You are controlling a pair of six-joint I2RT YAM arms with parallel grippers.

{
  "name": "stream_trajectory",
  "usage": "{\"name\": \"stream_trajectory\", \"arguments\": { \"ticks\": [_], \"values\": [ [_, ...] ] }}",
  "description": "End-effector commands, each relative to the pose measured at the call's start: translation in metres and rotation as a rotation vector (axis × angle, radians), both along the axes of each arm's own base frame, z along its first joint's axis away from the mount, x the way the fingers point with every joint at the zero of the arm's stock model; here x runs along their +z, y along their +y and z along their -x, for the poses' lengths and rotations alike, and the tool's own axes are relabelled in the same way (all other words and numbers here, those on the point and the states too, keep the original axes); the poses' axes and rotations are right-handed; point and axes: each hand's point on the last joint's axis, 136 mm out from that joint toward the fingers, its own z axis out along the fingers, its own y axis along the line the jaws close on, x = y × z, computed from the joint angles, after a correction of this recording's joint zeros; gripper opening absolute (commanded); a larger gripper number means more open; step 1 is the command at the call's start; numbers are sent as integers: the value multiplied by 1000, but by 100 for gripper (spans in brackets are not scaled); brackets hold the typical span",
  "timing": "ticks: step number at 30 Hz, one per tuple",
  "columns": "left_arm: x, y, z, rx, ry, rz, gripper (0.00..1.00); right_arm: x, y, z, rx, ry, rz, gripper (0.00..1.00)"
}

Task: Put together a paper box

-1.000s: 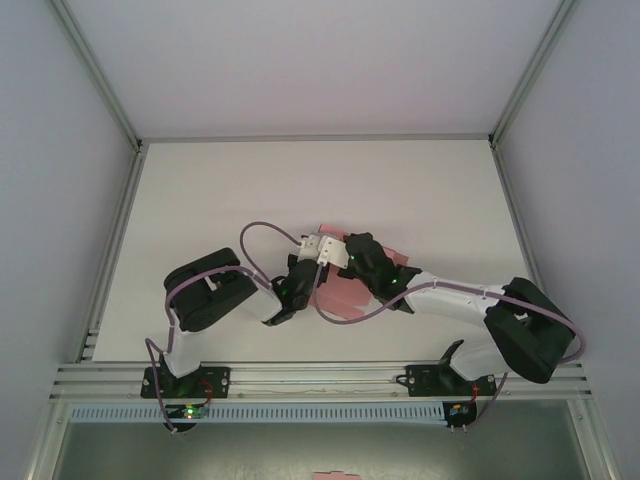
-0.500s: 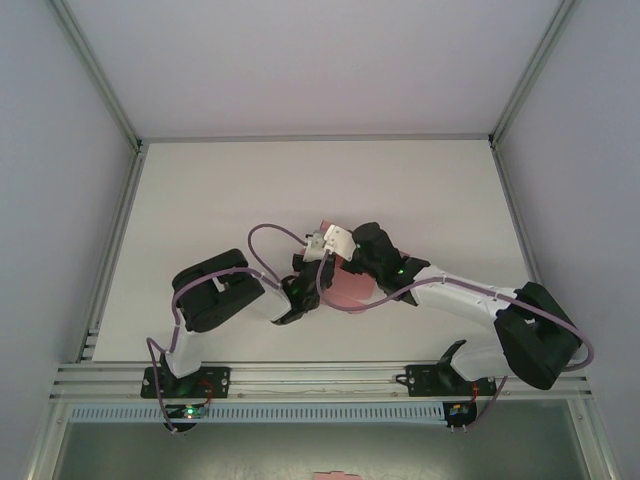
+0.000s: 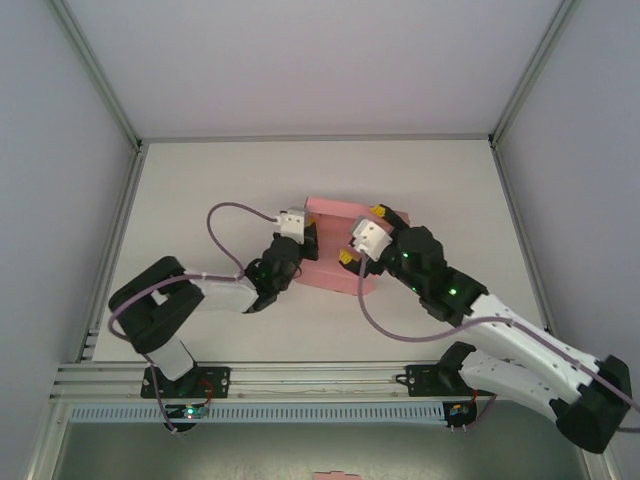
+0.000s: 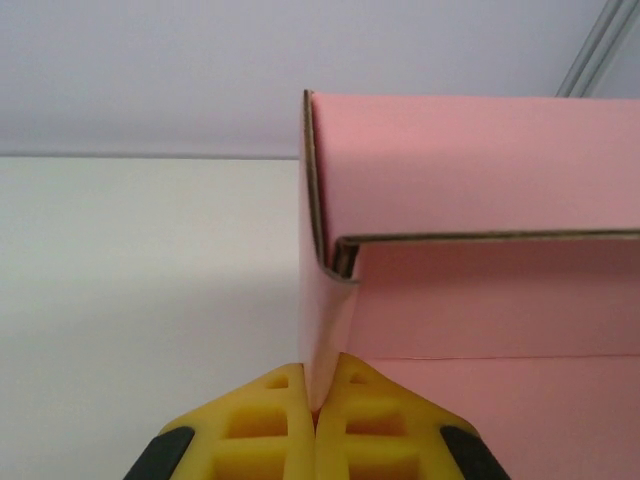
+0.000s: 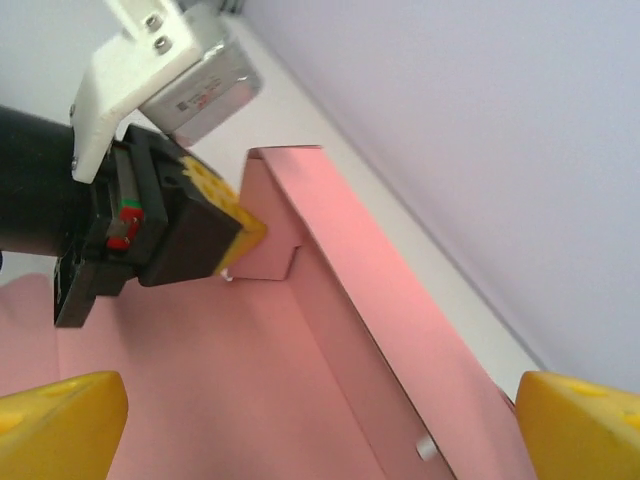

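My left gripper (image 4: 316, 400) clamps a side wall of the pink thin-card paper box (image 4: 480, 320) to steady it; my right gripper (image 5: 320, 440) gapes wide over it, empty.

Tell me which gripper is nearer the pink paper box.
Left. The left gripper is shut on an end wall of the paper box, touching it. The right gripper is open close above the box, fingers spread either side of its long wall, not clamping.

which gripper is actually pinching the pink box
The left gripper, clamped shut on a side wall of the paper box; the right gripper stands wide open.
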Motion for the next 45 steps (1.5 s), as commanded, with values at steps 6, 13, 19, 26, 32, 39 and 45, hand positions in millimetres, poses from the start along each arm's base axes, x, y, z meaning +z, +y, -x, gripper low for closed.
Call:
{"name": "stream_trajectory", "arguments": {
  "ticks": [6,13,19,26,32,39,45],
  "values": [
    [-3,46,16,-73,230,277,0,36,-60,7,-242,119,-446,98],
    [12,46,27,-153,289,316,0,15,-37,2,2,404,-541,98],
    [9,42,33,-192,303,287,0,22,-20,-24,67,420,-535,98],
    [6,33,26,-207,326,283,0,20,12,-21,131,368,-444,81],
    [17,27,22,-231,298,297,0,8,11,-30,48,372,-418,45],
    [3,44,6,-81,347,231,0,13,12,-27,37,338,-346,0],
    [-41,131,-8,502,533,23,0,25,8,-17,-20,250,-299,0]
  ]
}}
